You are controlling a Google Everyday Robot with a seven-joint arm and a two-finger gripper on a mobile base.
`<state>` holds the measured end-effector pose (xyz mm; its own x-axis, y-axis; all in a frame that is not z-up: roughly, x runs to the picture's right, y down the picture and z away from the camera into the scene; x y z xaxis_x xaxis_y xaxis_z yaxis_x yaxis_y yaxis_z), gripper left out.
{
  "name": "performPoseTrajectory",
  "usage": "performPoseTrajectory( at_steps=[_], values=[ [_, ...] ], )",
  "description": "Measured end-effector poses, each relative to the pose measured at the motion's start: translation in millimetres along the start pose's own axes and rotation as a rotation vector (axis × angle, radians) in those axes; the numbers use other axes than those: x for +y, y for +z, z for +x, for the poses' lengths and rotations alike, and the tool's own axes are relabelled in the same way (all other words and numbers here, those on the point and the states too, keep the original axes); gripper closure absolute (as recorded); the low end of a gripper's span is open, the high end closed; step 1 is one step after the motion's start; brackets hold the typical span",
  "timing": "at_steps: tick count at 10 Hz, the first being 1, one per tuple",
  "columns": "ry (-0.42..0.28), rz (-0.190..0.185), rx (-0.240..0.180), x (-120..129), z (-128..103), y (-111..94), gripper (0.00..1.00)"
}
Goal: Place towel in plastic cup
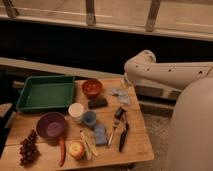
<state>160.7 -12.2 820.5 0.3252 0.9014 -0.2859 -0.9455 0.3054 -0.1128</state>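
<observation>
The towel, a small pale grey-blue crumpled cloth, lies on the wooden table near its back right corner. The plastic cup, dull blue and round, stands mid-table beside the white cup, left of and nearer than the towel. My white arm reaches in from the right. Its gripper hangs open well above the towel, holding nothing and partly hidden by the arm.
Also on the table: a green tray, an orange bowl, a dark block, a purple bowl, grapes, a chili, an apple, a blue pad and utensils. A railing runs behind.
</observation>
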Motion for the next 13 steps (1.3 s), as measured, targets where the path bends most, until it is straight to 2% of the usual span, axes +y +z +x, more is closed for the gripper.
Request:
performPoseTrajectory(
  at_steps=[2,4,6,9,13],
  values=[
    [0.049,-0.023,0.016,-7.2,9.4,23.3,0.37],
    [0.113,-0.066,0.04,-16.3,27.2,59.8,0.37],
    [0.14,-0.106,0.058,-15.5,33.7,83.3,0.37],
    [0.146,-0.164,0.068,-2.4,25.9,104.0,0.37],
    [0.129,-0.2,0.082,12.4,9.5,130.8,0.37]
  ],
)
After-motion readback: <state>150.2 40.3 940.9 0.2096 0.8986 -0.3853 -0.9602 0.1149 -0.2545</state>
